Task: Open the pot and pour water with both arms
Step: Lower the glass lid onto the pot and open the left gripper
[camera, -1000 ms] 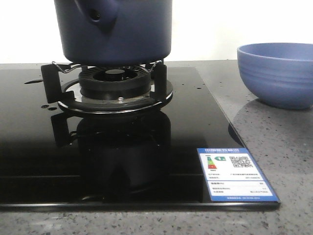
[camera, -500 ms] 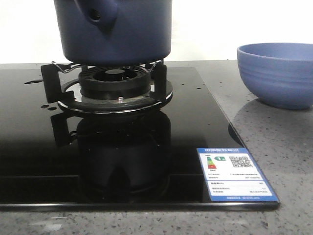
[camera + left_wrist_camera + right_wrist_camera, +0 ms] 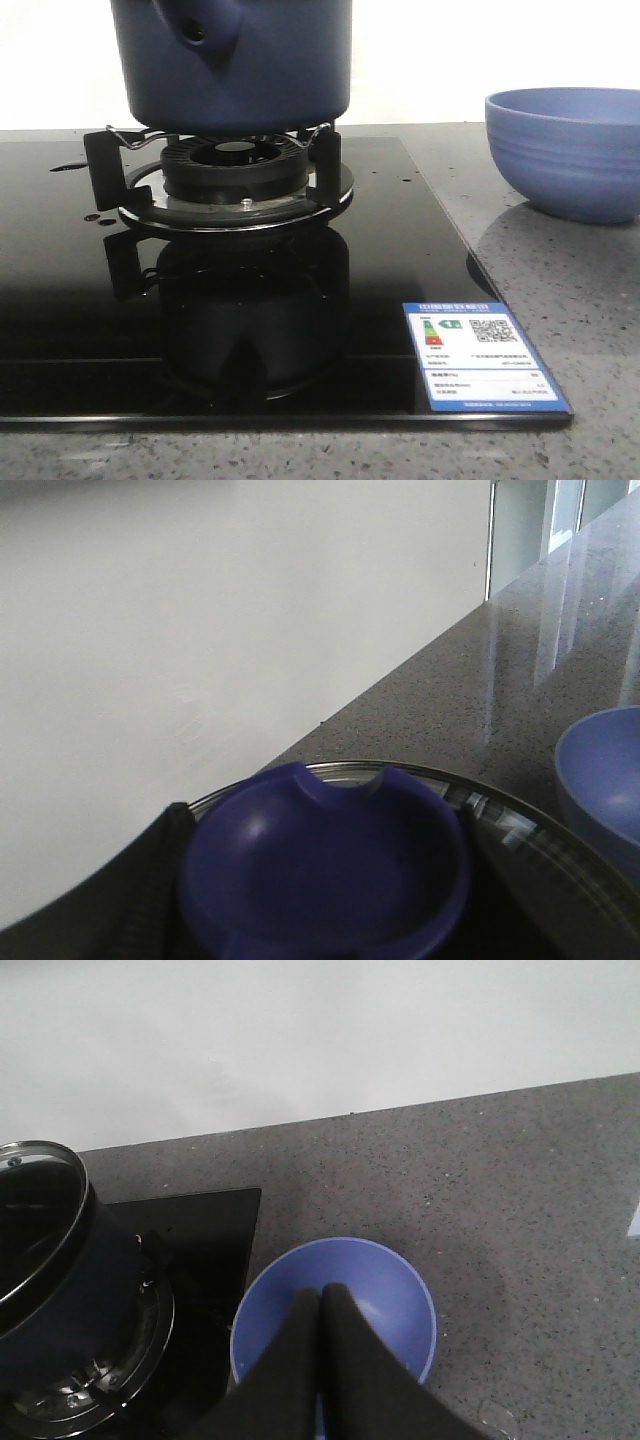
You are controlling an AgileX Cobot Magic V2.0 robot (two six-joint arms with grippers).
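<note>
The dark navy pot (image 3: 240, 70) stands on the burner stand, its stubby holed handle (image 3: 200, 30) facing the front; the right wrist view shows it as well (image 3: 60, 1290). In the left wrist view, my left gripper (image 3: 320, 825) sits round the dark blue knob (image 3: 325, 870) of a glass lid (image 3: 520, 825), with a black finger (image 3: 150, 880) pressed against each side. I cannot tell whether the lid rests on the pot or is raised. My right gripper (image 3: 322, 1295) is shut with nothing in it, hanging over the light blue bowl (image 3: 390, 1280). Water does not show.
The light blue ribbed bowl (image 3: 570, 150) sits on the speckled counter to the right of the black glass stove (image 3: 100, 300). A burner (image 3: 235, 165) with metal supports holds the pot. A blue energy label (image 3: 480, 355) is on the stove's front right corner. A white wall is behind.
</note>
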